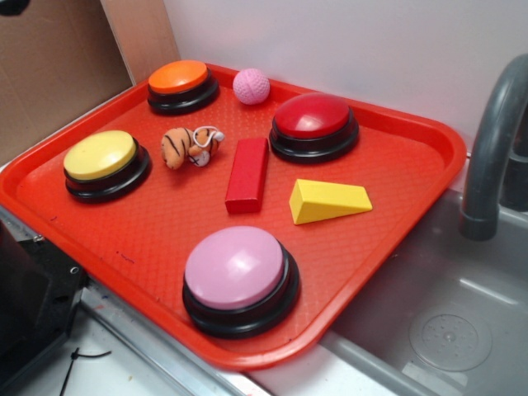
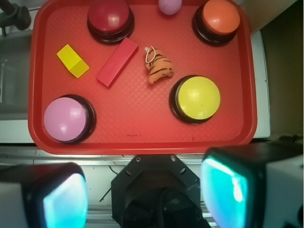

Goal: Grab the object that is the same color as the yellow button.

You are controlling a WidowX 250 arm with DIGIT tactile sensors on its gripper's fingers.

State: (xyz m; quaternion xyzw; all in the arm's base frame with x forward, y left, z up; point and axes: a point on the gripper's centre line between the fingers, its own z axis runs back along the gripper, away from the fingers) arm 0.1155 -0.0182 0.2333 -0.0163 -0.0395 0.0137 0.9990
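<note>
The yellow wedge block [image 1: 327,200] lies on the red tray [image 1: 396,214] at its right side, next to the red rectangular block [image 1: 247,174]. In the wrist view the wedge [image 2: 72,60] is at the upper left. The yellow button [image 1: 101,157] sits at the tray's left; in the wrist view it [image 2: 198,98] is right of centre. My gripper [image 2: 145,194] is open and empty, high above the tray's near edge, its two fingers wide apart. The gripper does not show in the exterior view.
On the tray are also an orange button [image 1: 179,78], a dark red button [image 1: 313,117], a large pink button [image 1: 235,270], a pink ball [image 1: 251,86] and a small tiger toy [image 1: 190,145]. A grey faucet [image 1: 493,140] and sink stand at the right.
</note>
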